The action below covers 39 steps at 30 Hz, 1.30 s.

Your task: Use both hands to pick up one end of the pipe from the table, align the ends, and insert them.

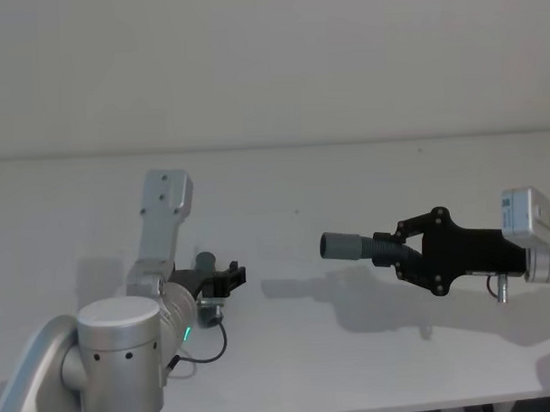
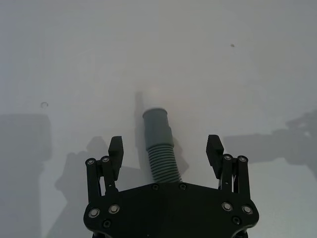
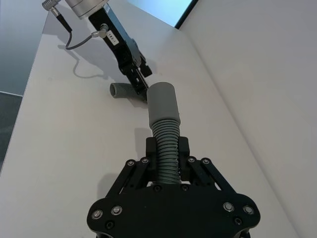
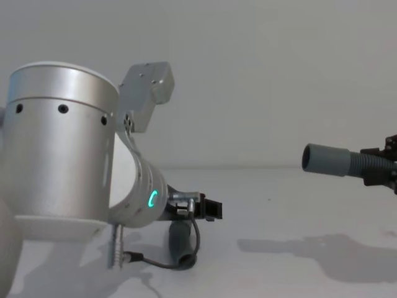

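My right gripper [image 1: 391,250] hovers above the white table [image 1: 353,366] at the right, shut on the ribbed part of one pipe piece [image 3: 166,153]. Its smooth grey cuff [image 1: 347,246] has a dark hollow mouth and points left toward the other arm; the chest view shows it in mid-air [image 4: 329,161]. The second pipe piece [image 2: 159,144] lies on the table. My left gripper [image 2: 165,148] is open, one finger on each side of that hose and neither touching it. In the head view this piece [image 1: 206,263] peeks out beside the left gripper [image 1: 230,278].
The left arm's silver wrist [image 4: 62,161] with its green ring light looms large in the chest view, and a black cable [image 4: 186,257] loops under it. The table's far edge [image 1: 345,146] meets a plain wall. Bare table [image 1: 289,350] lies between the two grippers.
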Each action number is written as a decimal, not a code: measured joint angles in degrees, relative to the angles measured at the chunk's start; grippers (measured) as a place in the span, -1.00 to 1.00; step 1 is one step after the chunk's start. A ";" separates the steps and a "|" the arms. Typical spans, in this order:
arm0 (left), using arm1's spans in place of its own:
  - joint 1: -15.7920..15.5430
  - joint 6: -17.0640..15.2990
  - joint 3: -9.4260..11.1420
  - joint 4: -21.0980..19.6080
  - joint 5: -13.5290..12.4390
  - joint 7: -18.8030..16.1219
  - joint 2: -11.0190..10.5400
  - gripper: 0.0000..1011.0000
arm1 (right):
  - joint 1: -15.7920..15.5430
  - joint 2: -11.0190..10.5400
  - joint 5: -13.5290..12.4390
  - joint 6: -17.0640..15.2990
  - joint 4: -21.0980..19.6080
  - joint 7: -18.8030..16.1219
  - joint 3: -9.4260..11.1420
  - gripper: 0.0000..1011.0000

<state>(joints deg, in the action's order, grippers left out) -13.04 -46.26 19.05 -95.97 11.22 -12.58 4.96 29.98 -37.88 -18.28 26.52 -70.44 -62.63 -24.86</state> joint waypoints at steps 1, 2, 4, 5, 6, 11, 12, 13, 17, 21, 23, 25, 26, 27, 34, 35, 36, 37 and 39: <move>-0.11 -0.19 0.04 0.08 -0.02 0.07 0.00 0.98 | 0.00 0.00 -0.01 0.00 0.00 0.00 0.00 -0.56; -0.25 -0.44 0.06 0.15 -0.04 0.18 0.01 0.98 | 0.00 0.00 0.00 0.00 0.00 0.00 0.00 -0.56; -0.56 -0.98 0.16 0.39 -0.08 0.44 -0.01 0.98 | 0.00 0.00 0.00 0.00 0.00 0.00 0.00 -0.56; -0.65 -1.15 0.20 0.46 -0.09 0.53 -0.01 0.98 | 0.00 0.00 0.00 0.00 0.00 0.00 0.00 -0.56; -0.75 -1.35 0.24 0.55 -0.11 0.67 -0.03 0.98 | 0.00 0.00 0.00 0.00 0.00 0.00 0.00 -0.56; -1.53 -2.40 0.57 1.25 -0.14 1.48 -0.09 0.98 | 0.00 0.00 0.00 0.00 0.00 0.00 0.00 -0.56; -1.63 -2.55 0.60 1.35 -0.14 1.62 -0.09 0.98 | 0.00 0.00 -0.01 0.00 0.00 0.00 0.00 -0.56; -1.81 -2.78 0.68 1.57 -0.15 1.80 -0.10 0.98 | 0.00 0.00 0.00 0.00 0.00 0.00 0.00 -0.56; -2.18 -3.15 0.84 2.02 -0.20 2.22 -0.11 0.98 | 0.00 0.00 0.00 0.00 0.00 0.00 0.00 -0.56; -2.56 -3.63 1.05 2.56 -0.38 2.65 -0.12 0.98 | 0.00 0.00 0.00 0.00 0.00 0.00 0.00 -0.56; -2.70 -3.84 1.13 2.78 -0.50 2.77 -0.12 0.98 | 0.00 0.00 0.00 0.00 0.00 0.00 0.00 -0.56; -2.75 -3.92 1.19 2.89 -0.57 2.83 -0.11 0.98 | 0.00 0.00 0.00 0.00 0.00 0.00 0.00 -0.56; -2.77 -4.01 1.25 2.96 -0.66 2.86 -0.10 0.98 | 0.00 0.00 -0.01 0.00 0.00 0.00 0.00 -0.56; -2.78 -4.08 1.28 2.99 -0.73 2.87 -0.09 0.98 | 0.00 0.00 0.00 0.00 0.00 0.00 0.00 -0.56; -2.63 -4.56 1.52 3.00 -1.31 2.85 -0.03 0.98 | 0.00 0.00 -0.01 0.00 0.00 0.00 0.00 -0.56; -2.61 -4.60 1.55 2.99 -1.35 2.85 -0.03 0.98 | 0.00 0.00 -0.01 0.00 0.00 0.00 0.00 -0.56; -2.59 -4.68 1.59 2.96 -1.42 2.85 -0.03 0.98 | 0.00 0.00 0.00 0.00 0.00 0.00 0.00 -0.56; -2.58 -4.82 1.71 2.91 -1.56 2.87 -0.09 0.98 | 0.00 0.00 0.00 0.00 0.00 0.00 0.00 -0.56; -2.58 -4.97 1.86 2.89 -1.69 2.97 -0.23 0.98 | 0.00 0.00 0.00 0.00 0.00 0.00 0.00 -0.56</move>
<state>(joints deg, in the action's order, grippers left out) -15.61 -51.23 20.92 -93.08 9.53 -9.61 4.73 29.98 -37.88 -18.28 26.52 -70.43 -62.63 -24.86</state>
